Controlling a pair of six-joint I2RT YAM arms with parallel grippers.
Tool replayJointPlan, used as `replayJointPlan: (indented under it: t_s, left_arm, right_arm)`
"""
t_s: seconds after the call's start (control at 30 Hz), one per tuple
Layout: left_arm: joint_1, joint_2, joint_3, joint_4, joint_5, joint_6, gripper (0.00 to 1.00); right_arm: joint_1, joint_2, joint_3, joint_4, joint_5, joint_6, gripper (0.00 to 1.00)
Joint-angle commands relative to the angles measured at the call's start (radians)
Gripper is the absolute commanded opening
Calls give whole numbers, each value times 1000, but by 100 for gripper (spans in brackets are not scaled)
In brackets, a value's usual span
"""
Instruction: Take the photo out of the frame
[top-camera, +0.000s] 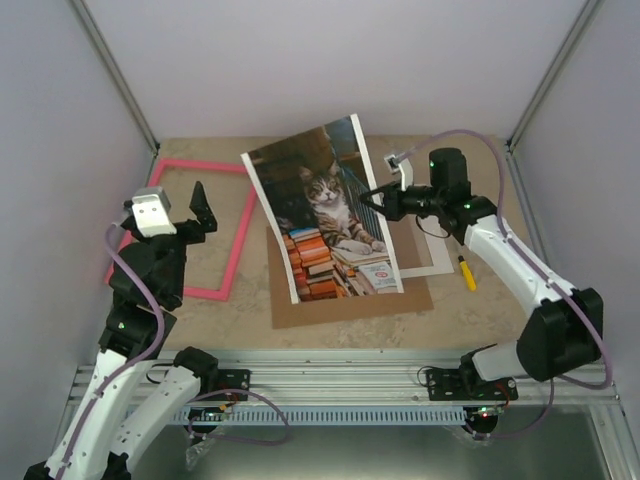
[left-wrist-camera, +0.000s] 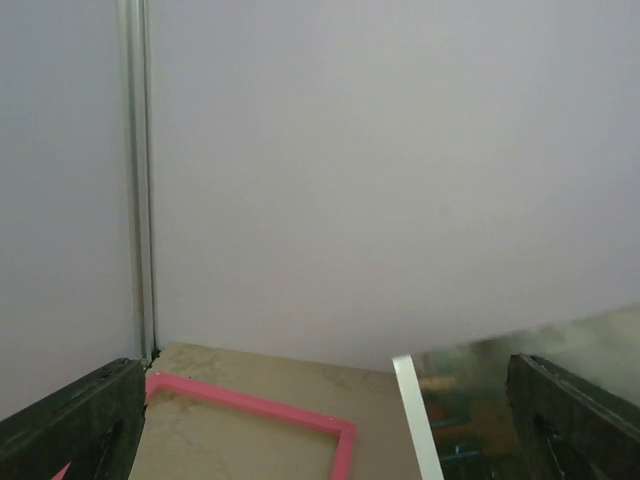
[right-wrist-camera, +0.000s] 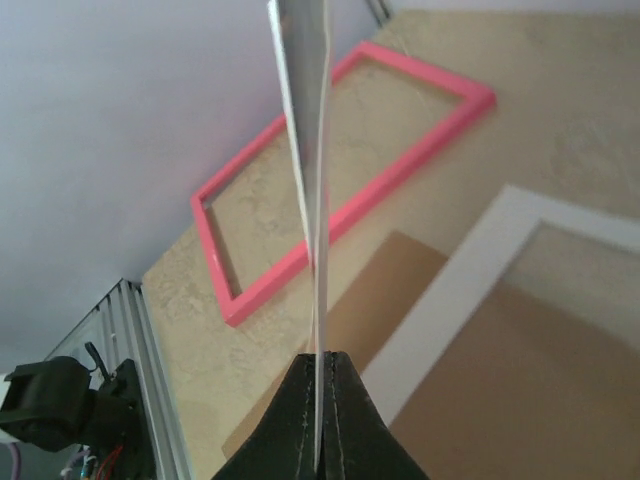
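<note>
Right gripper (right-wrist-camera: 320, 368) pinched the photo (top-camera: 325, 210) at its edge, held tilted above brown board (top-camera: 350, 305). Left gripper (left-wrist-camera: 325, 425) gaped wide near pink frame (top-camera: 238, 235).

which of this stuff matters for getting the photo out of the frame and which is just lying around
Job: photo, held by the right gripper; pink frame, lying empty.
Lying about: brown backing board; white mat; yellow marker.
</note>
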Motion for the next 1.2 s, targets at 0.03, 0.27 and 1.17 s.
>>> replayJointPlan:
  t_s: [0.03, 0.27, 1.17]
  left_arm:
    - [7, -2, -9, 31, -52, -26, 100]
    - [7, -16, -26, 37, -86, -46, 100]
    - [7, -24, -45, 40, -87, -58, 100]
  right_arm:
    - [-80, 74, -91, 83, -126, 104, 0]
    - [-162, 188, -160, 112, -190, 77, 1]
    - [-265, 466, -229, 198, -151, 79, 26]
